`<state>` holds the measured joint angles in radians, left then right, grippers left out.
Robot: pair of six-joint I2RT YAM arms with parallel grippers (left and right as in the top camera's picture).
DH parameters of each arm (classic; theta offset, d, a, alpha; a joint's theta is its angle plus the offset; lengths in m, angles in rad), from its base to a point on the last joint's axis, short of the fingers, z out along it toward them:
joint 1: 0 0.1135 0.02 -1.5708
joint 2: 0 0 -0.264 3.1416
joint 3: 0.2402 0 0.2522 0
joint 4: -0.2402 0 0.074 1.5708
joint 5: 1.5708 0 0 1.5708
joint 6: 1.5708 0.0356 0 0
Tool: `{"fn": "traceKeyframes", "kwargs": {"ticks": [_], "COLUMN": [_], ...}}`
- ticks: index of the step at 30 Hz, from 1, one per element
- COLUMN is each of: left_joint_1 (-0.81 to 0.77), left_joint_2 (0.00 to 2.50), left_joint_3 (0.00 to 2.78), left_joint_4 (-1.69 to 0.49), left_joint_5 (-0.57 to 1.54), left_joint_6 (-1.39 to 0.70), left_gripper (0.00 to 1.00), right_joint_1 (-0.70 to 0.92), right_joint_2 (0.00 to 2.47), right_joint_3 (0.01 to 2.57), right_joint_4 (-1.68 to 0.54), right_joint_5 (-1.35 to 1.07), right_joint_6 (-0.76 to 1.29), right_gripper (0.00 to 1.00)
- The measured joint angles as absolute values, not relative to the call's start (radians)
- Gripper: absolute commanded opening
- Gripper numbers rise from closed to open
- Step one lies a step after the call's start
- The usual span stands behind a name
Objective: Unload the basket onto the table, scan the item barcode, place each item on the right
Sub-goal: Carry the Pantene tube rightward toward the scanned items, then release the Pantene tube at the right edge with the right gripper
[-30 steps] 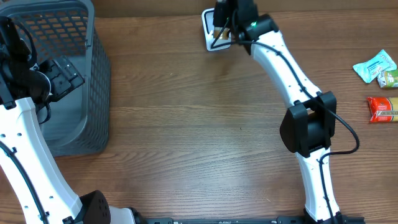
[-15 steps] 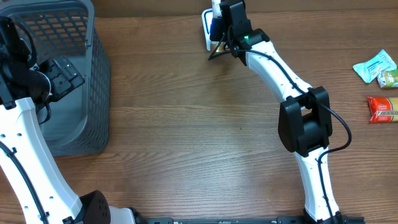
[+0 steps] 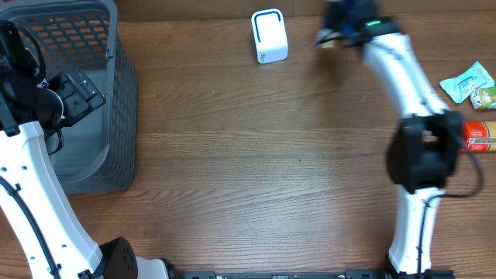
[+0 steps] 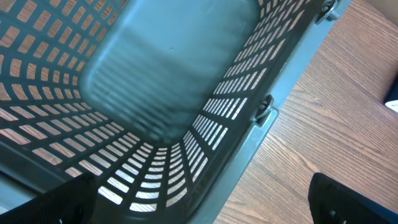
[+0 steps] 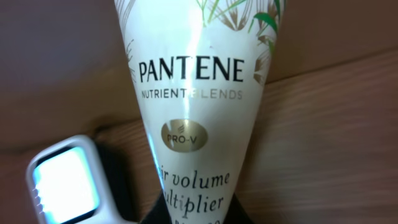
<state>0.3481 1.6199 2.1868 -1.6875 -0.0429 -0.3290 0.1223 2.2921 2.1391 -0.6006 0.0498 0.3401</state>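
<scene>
- A brown wood-grain table fills the overhead view; nothing of the room beyond it shows.
- A grey slatted basket stands at the table's left edge. A small white scanner sits at the far edge, near the middle.
- Three snack packets lie at the right edge: a teal packet, a green packet and a red packet.
- From overhead, the right gripper is a blur at the far edge, to the right of the scanner and apart from it. What it carries cannot be made out there.
- The right wrist view shows this clearly: a white Pantene tube is pinched between the closed jaws, above the wood.
- The tube's long axis runs across the jaws. Its narrow end sits at the jaws, its wide end points to the top of the view, and its printed front faces the camera.
- In that view the scanner lies low and left of the tube.
- The left wrist view looks down into the basket. The left gripper is spread wide, holding nothing.
</scene>
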Motion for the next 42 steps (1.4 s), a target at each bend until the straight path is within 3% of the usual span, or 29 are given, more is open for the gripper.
{"fn": "traceKeyframes", "kwargs": {"ticks": [6, 14, 26, 29, 32, 34, 35, 36, 37, 42], "left_joint_1": [0.348, 0.348, 0.348, 0.348, 0.348, 0.348, 0.348, 0.348, 0.348, 0.348], "left_joint_2": [1.62, 1.62, 1.62, 1.62, 1.62, 1.62, 1.62, 1.62, 1.62, 1.62], "left_joint_3": [2.187, 2.187, 2.187, 2.187, 2.187, 2.187, 2.187, 2.187, 2.187, 2.187], "left_joint_4": [-1.687, -1.687, -1.687, -1.687, -1.687, -1.687, -1.687, -1.687, -1.687, -1.687], "left_joint_5": [-0.043, -0.043, -0.043, -0.043, -0.043, -0.043, -0.043, -0.043, -0.043, -0.043], "left_joint_6": [-0.329, -0.329, -0.329, -0.329, -0.329, -0.329, -0.329, -0.329, -0.329, -0.329], "left_gripper": [1.0, 1.0, 1.0, 1.0, 1.0, 1.0, 1.0, 1.0, 1.0, 1.0], "right_joint_1": [-0.182, -0.461, -0.623, -0.63, -0.629, -0.628, -0.628, -0.628, -0.629, -0.628], "right_joint_2": [2.209, 2.209, 2.248, 2.286, 2.312, 2.314, 2.313, 2.312, 2.311, 2.292], "right_joint_3": [2.151, 2.15, 2.15, 2.15, 2.149, 2.149, 2.149, 2.15, 2.15, 2.15], "right_joint_4": [-0.805, -0.928, -0.982, -0.997, -1.016, -1.023, -1.028, -1.037, -1.049, -1.098], "right_joint_5": [0.076, 0.094, 0.094, 0.094, 0.092, 0.092, 0.093, 0.094, 0.093, 0.093], "right_joint_6": [0.34, 0.34, 0.341, 0.345, 0.347, 0.362, 0.376, 0.386, 0.406, 0.504], "right_gripper": [0.04, 0.04, 0.05, 0.19, 0.21, 0.28, 0.46, 0.78, 0.88, 0.97]}}
